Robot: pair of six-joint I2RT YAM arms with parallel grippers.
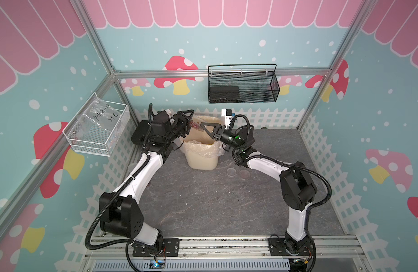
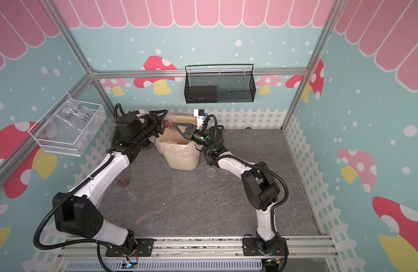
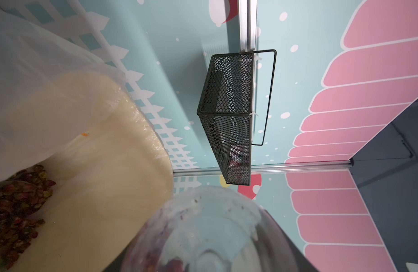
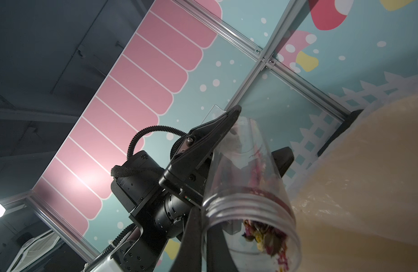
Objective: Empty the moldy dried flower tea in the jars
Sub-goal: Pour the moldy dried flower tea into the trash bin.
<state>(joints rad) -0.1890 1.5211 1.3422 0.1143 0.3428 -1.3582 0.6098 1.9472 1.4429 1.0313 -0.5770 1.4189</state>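
Left gripper [image 1: 190,120] is clamped on a jar [image 1: 195,124], tipped over above the waste bin [image 1: 202,162] in both top views. My right gripper [image 1: 202,125] is closed, tips at the jar mouth over the bin; empty as far as I can tell. Second jar [image 2: 123,181], tea inside, sits on the table well apart from the bin. Two lids [image 1: 232,172] lie near the bin.

Left wrist: tea pile [image 3: 15,207] already inside the bin; jar base blurred.

Right wrist: tea [image 4: 266,235] clumped at the open mouth, bits stuck to the wall.

Step, as I judge it: dumping this jar, not finished. Next move needs more tilt or a shake, mouth kept over the bin.
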